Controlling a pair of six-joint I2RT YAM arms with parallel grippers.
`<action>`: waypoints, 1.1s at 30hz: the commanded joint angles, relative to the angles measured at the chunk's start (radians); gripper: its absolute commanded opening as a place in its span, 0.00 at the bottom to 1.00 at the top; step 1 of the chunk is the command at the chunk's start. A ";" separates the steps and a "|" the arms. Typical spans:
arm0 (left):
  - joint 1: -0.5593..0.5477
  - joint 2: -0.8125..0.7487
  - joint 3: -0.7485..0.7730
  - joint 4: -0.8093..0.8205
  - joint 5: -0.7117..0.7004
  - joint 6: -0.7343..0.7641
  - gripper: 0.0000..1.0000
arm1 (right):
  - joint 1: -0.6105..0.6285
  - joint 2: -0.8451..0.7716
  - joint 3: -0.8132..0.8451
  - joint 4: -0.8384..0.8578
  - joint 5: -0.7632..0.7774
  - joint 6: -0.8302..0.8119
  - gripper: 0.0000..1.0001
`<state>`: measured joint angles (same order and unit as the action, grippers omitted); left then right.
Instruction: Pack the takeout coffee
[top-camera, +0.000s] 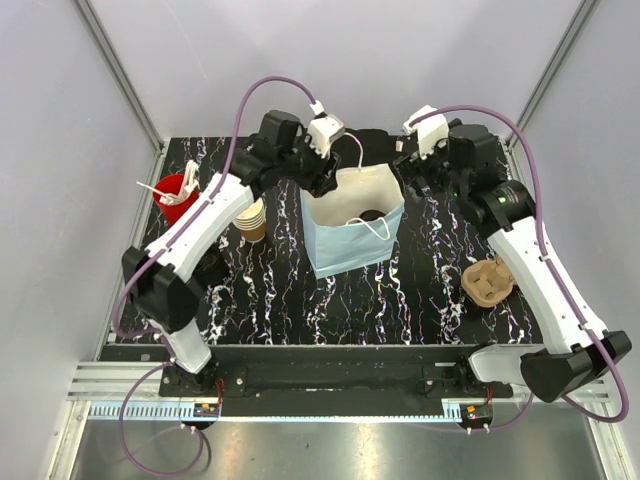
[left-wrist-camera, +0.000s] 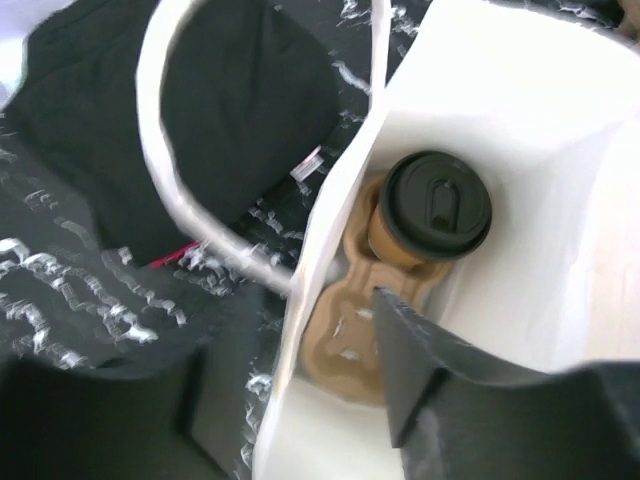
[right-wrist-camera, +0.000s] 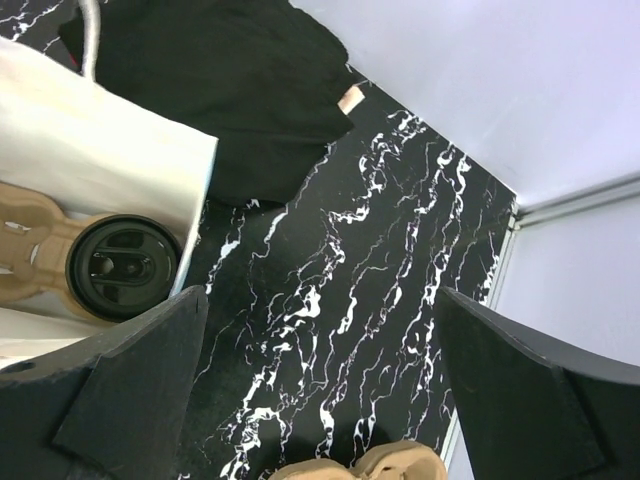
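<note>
The takeout coffee (left-wrist-camera: 438, 205), a tan cup with a black lid, stands in a tan pulp carrier (left-wrist-camera: 345, 335) inside the open paper bag (top-camera: 345, 255). It also shows in the top view (top-camera: 370, 214) and the right wrist view (right-wrist-camera: 122, 267). My left gripper (top-camera: 325, 185) is open at the bag's rear-left rim. In its wrist view the left gripper (left-wrist-camera: 285, 345) straddles the bag's wall, one finger (left-wrist-camera: 415, 365) inside above the carrier. My right gripper (top-camera: 410, 170) is open and empty over the table beside the bag's right side, as its wrist view shows (right-wrist-camera: 320, 400).
A second pulp carrier (top-camera: 488, 280) lies at the right. A stack of tan cups (top-camera: 252, 220) and a red cup of white straws (top-camera: 175, 197) stand at the left. A black cloth (right-wrist-camera: 230, 90) lies behind the bag. Grey walls enclose the table.
</note>
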<state>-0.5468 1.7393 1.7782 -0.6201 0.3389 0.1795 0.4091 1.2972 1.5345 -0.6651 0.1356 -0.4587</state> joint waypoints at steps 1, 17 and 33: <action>0.033 -0.206 -0.037 0.007 -0.046 0.049 0.71 | -0.026 -0.055 -0.014 0.053 -0.027 0.025 1.00; 0.642 -0.454 -0.200 -0.079 0.075 -0.041 0.99 | -0.032 -0.072 -0.097 0.101 -0.097 0.049 1.00; 0.986 -0.314 -0.223 -0.076 0.163 -0.204 0.99 | -0.032 -0.067 -0.163 0.130 -0.162 0.048 1.00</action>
<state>0.4320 1.4197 1.5417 -0.7177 0.4976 -0.0002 0.3824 1.2438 1.3792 -0.5869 0.0193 -0.4229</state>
